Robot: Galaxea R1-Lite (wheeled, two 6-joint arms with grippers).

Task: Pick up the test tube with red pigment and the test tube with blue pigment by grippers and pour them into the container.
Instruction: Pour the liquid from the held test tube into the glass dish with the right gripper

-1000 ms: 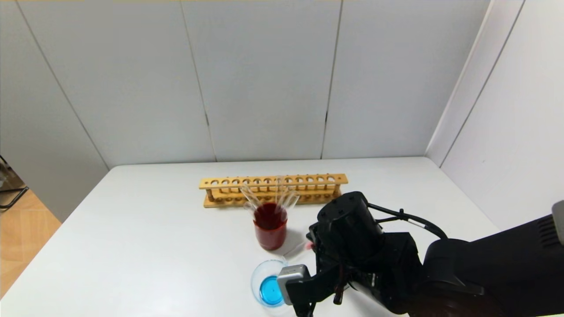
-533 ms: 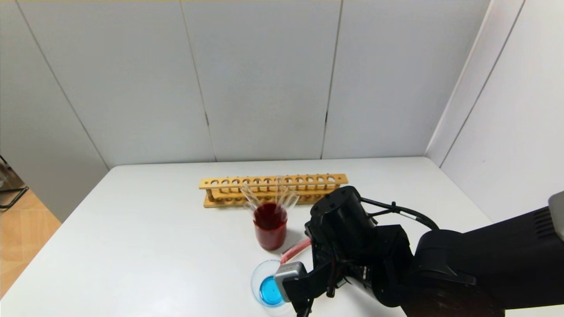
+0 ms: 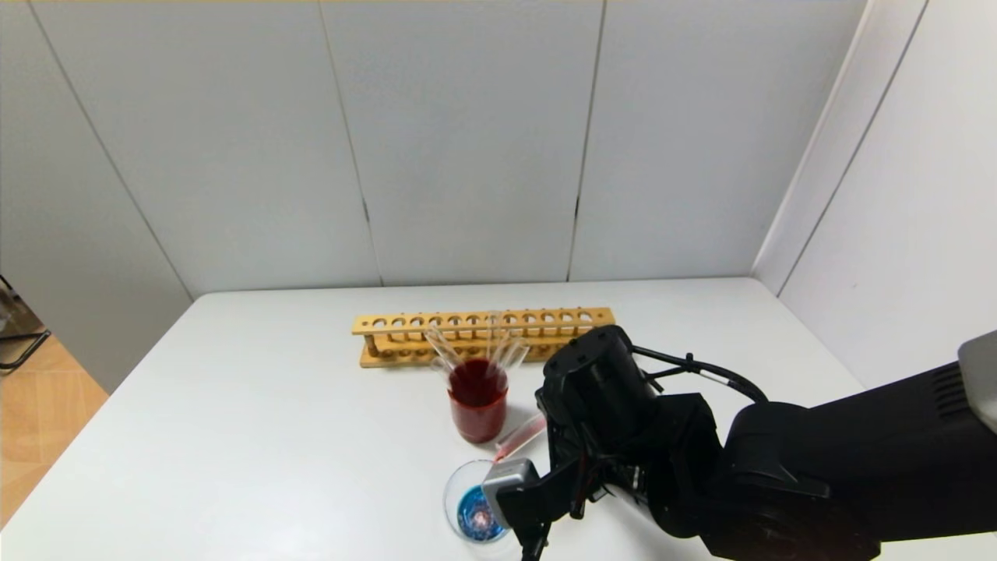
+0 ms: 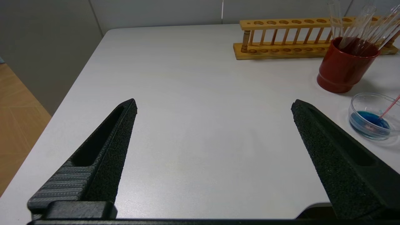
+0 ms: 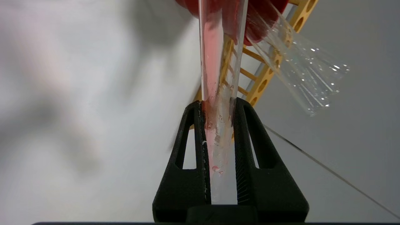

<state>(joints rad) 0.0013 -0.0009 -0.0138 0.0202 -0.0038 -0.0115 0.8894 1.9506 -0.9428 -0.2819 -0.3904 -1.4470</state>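
The white table [image 3: 257, 405] spreads before me, a long wooden test tube rack [image 3: 481, 335] lying across its far middle. Just nearer stands an opaque dark red cup [image 3: 477, 409] holding several colourless clear tubes [image 3: 498, 351]. My right gripper [image 5: 218, 107], at the near right beside that cup, is clamped on the slim clear glass test tube with red pigment [image 3: 520, 437], which slants down to the left, its mouth over the small round clear glass container [image 3: 470, 506]. That container sits at the near edge, just nearer than the red cup, with blue liquid pooled in its bottom; in the left wrist view a thin red stream [image 4: 388, 107] falls into the blue. My left gripper [image 4: 214, 107] hangs above the near left of the table, fingers spread wide, holding nothing.
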